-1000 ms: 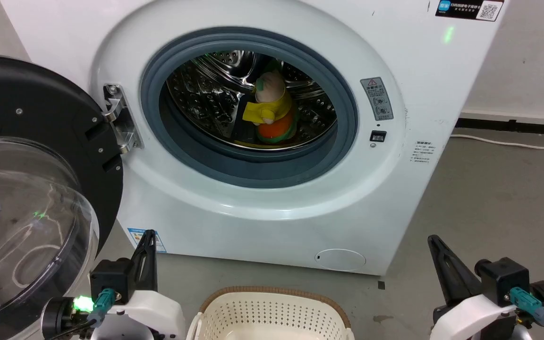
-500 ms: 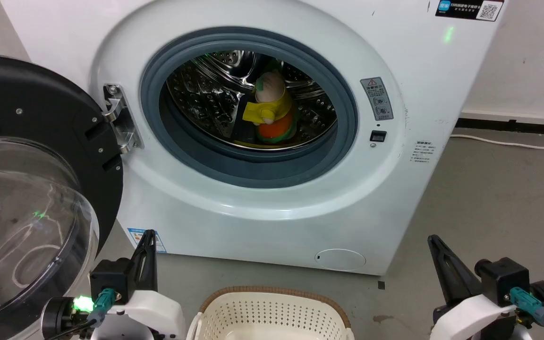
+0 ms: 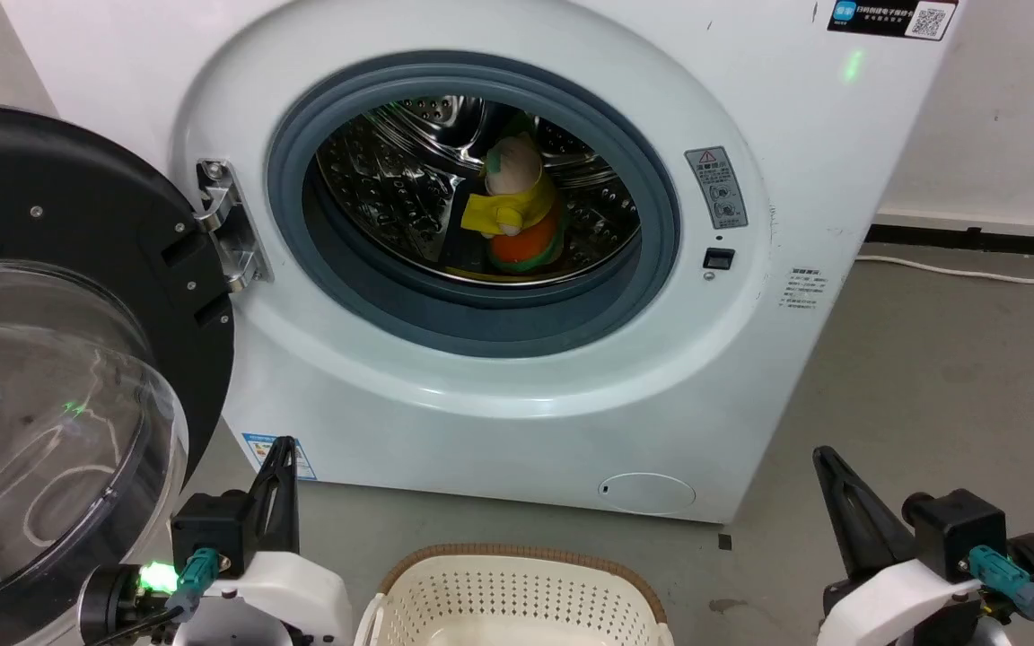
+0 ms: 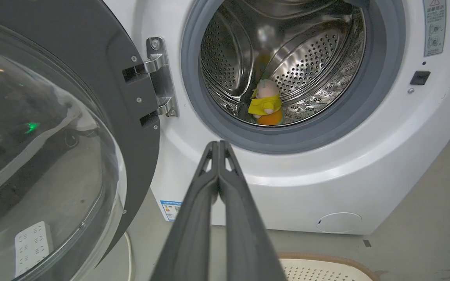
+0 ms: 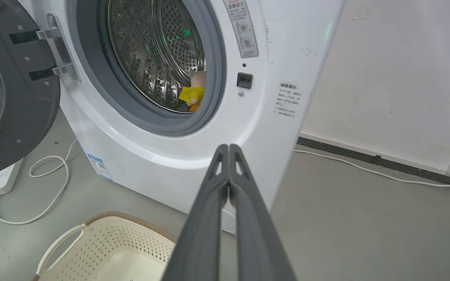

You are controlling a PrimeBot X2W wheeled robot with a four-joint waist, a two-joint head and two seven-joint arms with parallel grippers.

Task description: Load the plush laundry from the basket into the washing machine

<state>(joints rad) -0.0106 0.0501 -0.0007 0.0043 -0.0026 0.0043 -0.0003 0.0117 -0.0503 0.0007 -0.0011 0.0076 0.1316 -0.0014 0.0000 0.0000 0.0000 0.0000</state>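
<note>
Sitting unmoved in the washing machine (image 3: 481, 422), the plush laundry (image 3: 514, 211)

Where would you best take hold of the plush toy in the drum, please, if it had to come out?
Probably by the yellow top of the plush laundry, pinched from both sides, coming straight in through the door ring from the front. It sits upright in the drum, head up, with its soft middle facing the opening.
</note>
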